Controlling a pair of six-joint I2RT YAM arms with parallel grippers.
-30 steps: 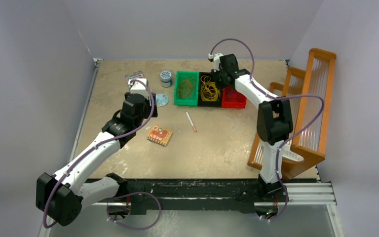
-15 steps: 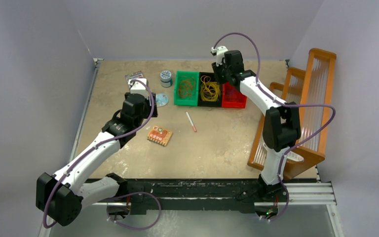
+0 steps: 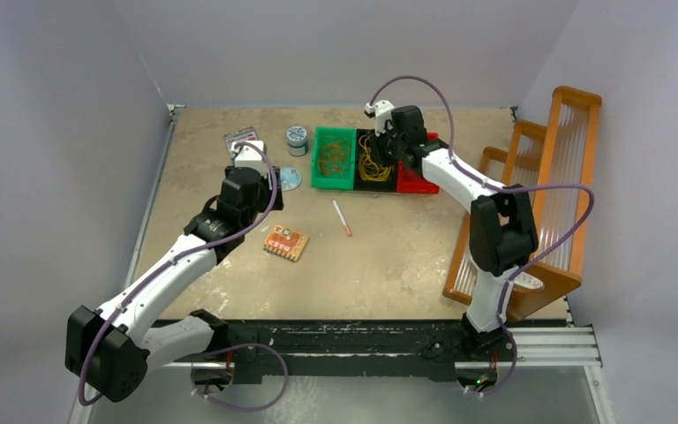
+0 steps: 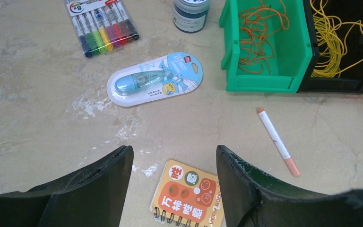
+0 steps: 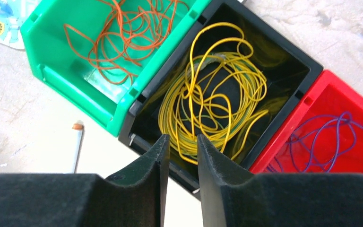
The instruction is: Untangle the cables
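The cables lie sorted in three bins: orange ones in the green bin, a yellow coil in the black bin, and purple ones in the red bin. My right gripper hovers over the near edge of the black bin. Its jaws stand a narrow gap apart with nothing between them; the yellow coil lies below. My left gripper is wide open and empty above the table, behind an orange spiral notebook. In the top view the right gripper is at the bins and the left gripper is well left of them.
A white pen lies between the notebook and the bins. A blue correction-tape pack, a marker set and a small jar sit left of the green bin. A wooden rack stands along the right edge.
My right gripper has shifted a little over the black bin, and its jaws have parted slightly. The left arm has not moved.
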